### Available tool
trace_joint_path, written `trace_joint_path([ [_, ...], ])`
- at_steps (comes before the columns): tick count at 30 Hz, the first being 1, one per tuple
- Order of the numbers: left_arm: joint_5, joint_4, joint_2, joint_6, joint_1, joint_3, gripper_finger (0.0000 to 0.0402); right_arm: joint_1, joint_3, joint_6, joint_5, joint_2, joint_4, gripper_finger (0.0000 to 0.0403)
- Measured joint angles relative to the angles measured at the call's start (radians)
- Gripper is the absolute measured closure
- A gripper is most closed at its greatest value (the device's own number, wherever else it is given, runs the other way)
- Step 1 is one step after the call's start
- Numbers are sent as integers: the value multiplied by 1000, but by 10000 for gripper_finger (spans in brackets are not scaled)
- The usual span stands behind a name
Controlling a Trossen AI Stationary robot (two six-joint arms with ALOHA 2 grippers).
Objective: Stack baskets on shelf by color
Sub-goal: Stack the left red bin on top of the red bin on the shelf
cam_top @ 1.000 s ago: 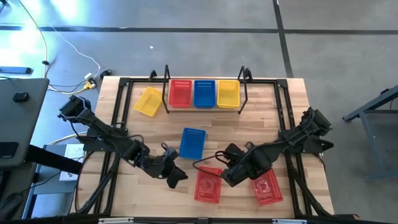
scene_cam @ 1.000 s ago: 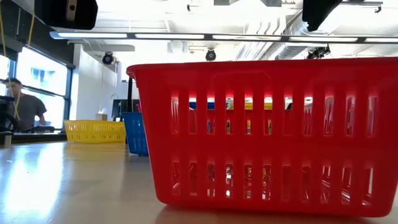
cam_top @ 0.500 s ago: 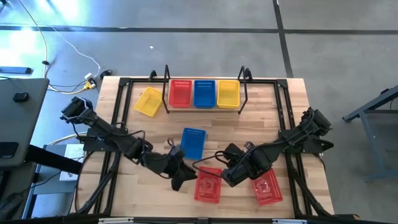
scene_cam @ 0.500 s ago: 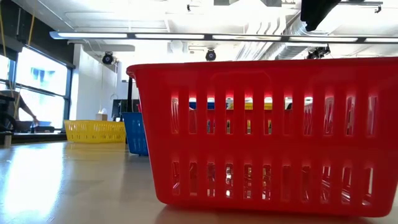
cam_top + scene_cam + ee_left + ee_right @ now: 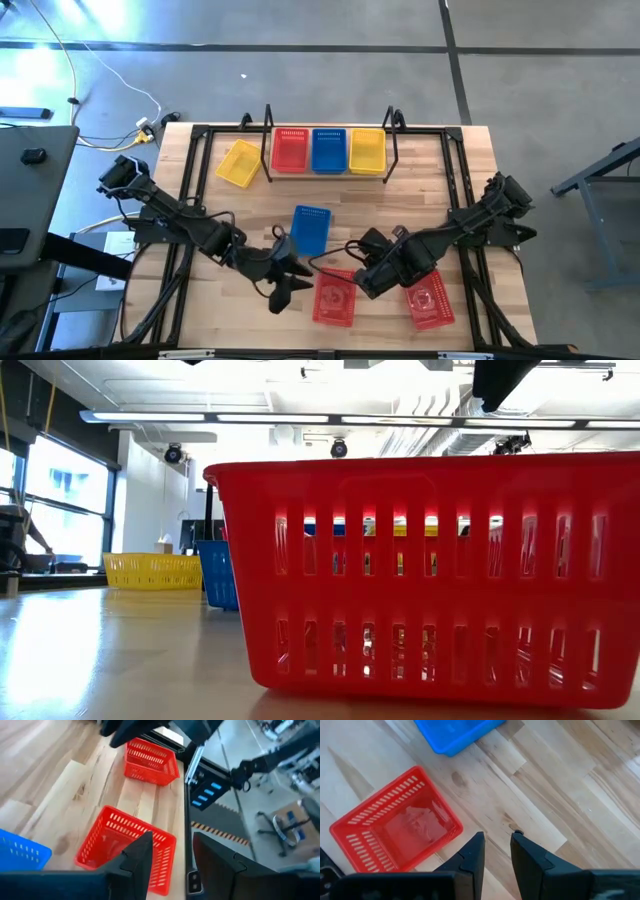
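Note:
On the shelf (image 5: 329,176), a red (image 5: 290,150), a blue (image 5: 328,150) and a yellow basket (image 5: 367,150) sit side by side. A yellow basket (image 5: 240,163) rests on the table left of the shelf. A blue basket (image 5: 309,230) lies mid-table. Two red baskets (image 5: 335,298) (image 5: 431,300) stand near the near edge. My left gripper (image 5: 293,281) (image 5: 172,855) hovers open just left of the nearer-left red basket (image 5: 127,847). My right gripper (image 5: 360,284) (image 5: 495,847) hangs open at that basket's (image 5: 395,837) right side. Neither gripper touches anything.
Black frame rails (image 5: 190,190) run along the table's left and right sides. The low view is mostly filled by a red basket (image 5: 430,580), with the blue (image 5: 218,575) and yellow (image 5: 152,570) ones behind. A person (image 5: 15,540) shows in the room beyond.
My left gripper has moved toward the table's right, nearing the left red basket, and has turned about its wrist. It has left the top of the low view. The baskets have stayed where they were.

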Motion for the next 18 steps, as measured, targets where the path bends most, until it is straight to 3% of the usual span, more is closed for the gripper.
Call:
trace_joint_path([
  [3, -34, -41, 0, 27, -2, 0, 271, -17, 0, 2, 0, 0, 0, 323],
  [12, -64, -194, 3, -401, 10, 0, 271, -51, 0, 0, -2, 0, 15, 323],
  [18, -36, -164, 72, -505, 9, 2, 271, -62, 0, -8, -3, 0, 21, 323],
])
